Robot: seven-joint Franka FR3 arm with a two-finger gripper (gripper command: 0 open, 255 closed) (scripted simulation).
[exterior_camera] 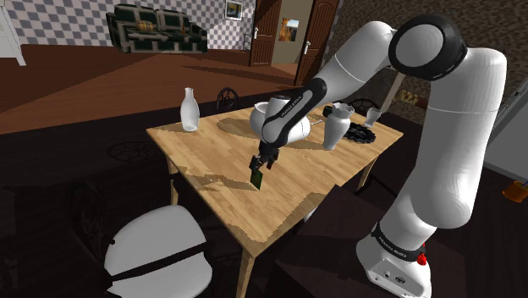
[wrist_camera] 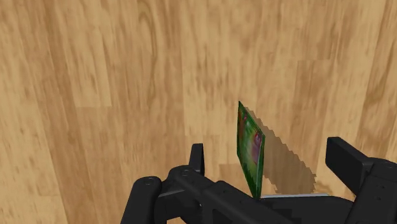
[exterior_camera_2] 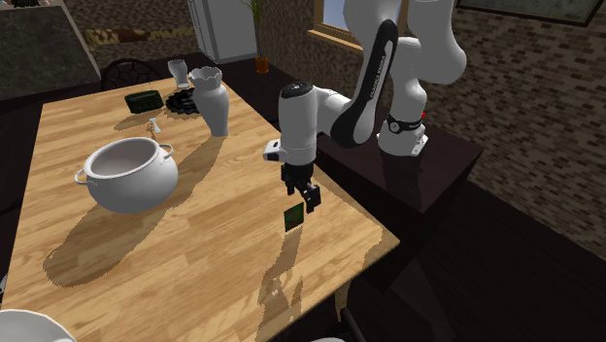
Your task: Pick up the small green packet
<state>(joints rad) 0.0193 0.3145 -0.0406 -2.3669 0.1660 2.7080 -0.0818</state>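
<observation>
Hand (wrist_camera: 267, 149) hung low over the surface (wrist_camera: 95, 95), fingers wide apart with the small green packet (wrist_camera: 251, 149) upright below them, touching neither, near the surface's stand-side edge. Grasp step, I judged: next, lower the fingers around it, close squarely on its flat faces, then lift.

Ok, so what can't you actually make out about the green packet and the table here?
- Print on the packet: steeply slanted in the wrist view, too small in both others.
- Its near end: behind the gripper, wrist view.
- Tiny white item by the vase: too small, second exterior view.
- Dark object behind the vase: partly covered by it, shoulder view.
</observation>
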